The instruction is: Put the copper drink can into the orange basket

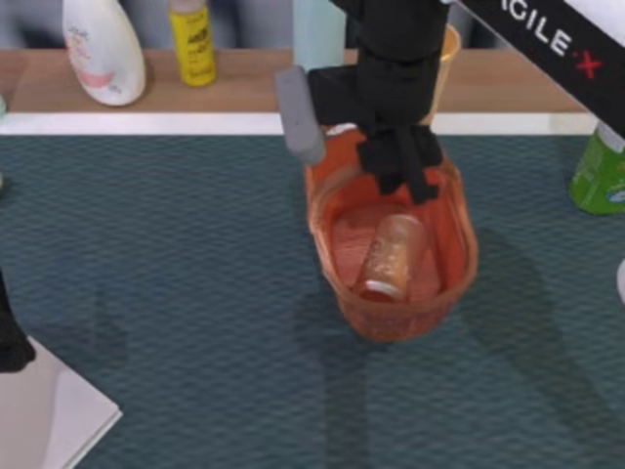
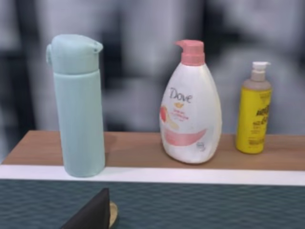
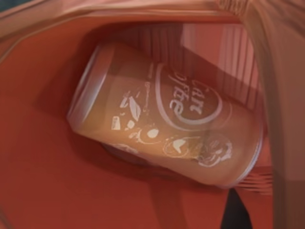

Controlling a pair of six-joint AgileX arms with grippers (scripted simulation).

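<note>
Copper drink can (image 1: 392,256) lying on its side inside the orange basket (image 1: 462,262).

Dropped there by the right gripper (image 1: 411,174) just above, fingers apart, maybe. Left gripper (image 1: 12,344) parked; fingers cannot tell.

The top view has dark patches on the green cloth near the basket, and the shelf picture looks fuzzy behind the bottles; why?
In the top view, the patches are soft shadows on the mat cast by the right arm above the orange basket. In the left wrist view, the Dove bottle is fairly crisp while the background behind is blurred. In the right wrist view, the copper drink can lies close and looks soft.
</note>
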